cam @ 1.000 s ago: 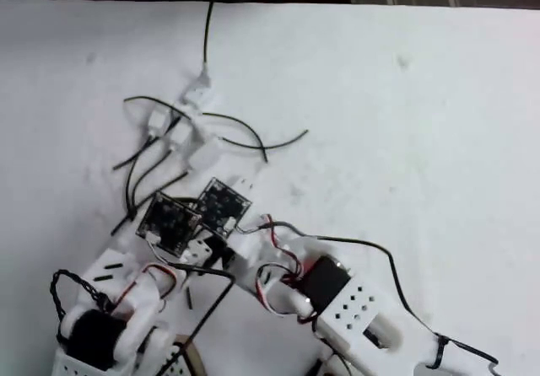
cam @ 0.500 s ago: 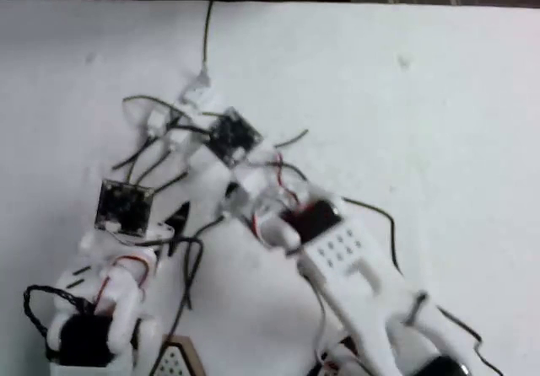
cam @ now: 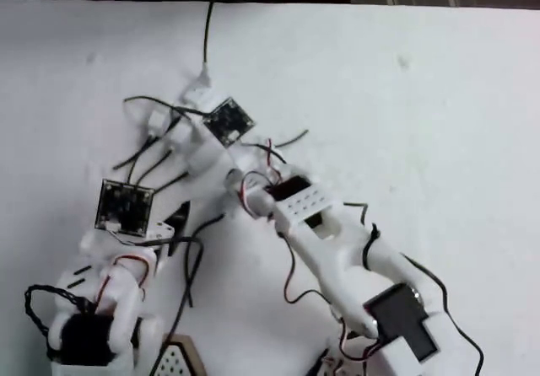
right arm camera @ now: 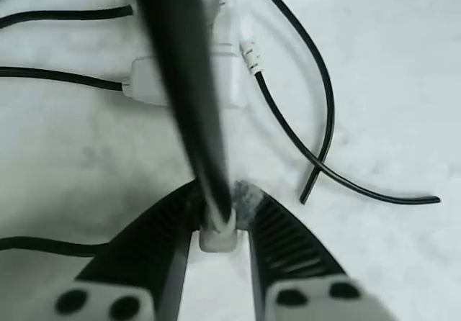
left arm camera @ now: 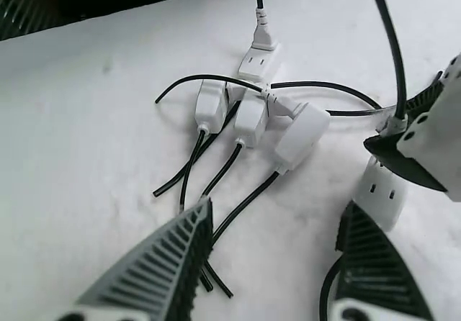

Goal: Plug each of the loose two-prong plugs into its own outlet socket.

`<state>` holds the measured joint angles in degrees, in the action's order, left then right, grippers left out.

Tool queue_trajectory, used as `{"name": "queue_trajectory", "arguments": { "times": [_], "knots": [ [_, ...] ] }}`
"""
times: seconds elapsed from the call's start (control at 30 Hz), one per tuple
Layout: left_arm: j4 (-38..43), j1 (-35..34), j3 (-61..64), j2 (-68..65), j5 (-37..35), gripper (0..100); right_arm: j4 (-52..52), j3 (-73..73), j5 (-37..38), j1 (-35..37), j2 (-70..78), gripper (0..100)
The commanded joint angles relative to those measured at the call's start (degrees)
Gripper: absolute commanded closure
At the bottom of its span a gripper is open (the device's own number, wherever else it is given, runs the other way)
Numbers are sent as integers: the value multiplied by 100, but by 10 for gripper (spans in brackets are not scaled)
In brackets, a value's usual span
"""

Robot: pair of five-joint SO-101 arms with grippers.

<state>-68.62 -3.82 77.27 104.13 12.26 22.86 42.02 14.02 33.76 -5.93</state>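
Swinging up from lower centre, the right arm [cam: 329, 241] now reaches the plug cluster [cam: 181, 130] upper left of centre; the right end effector [right arm camera: 216, 224] pinches a white plug [right arm camera: 215, 240], probably to carry it socketward, while the left end effector [left arm camera: 279, 211] gapes, unloaded

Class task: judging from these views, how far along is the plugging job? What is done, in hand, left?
Done: unclear. Three white sockets lie fanned beside the white outlet block; whether any plug is seated cannot be told. In hand: the right gripper is shut on a plug with a black cable. Left: seating that plug; the left gripper is open and holds nothing.
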Motion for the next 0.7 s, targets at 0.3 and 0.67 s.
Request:
{"name": "queue_trajectory", "arguments": {
  "times": [0.3, 0.67],
  "knots": [
    [9, -48, 18, 4, 44, 718, 40, -35, 70, -75, -48, 981],
    [325, -48, 237, 4, 53, 718, 549, -44, 70, 119, -57, 981]
  ]
}}
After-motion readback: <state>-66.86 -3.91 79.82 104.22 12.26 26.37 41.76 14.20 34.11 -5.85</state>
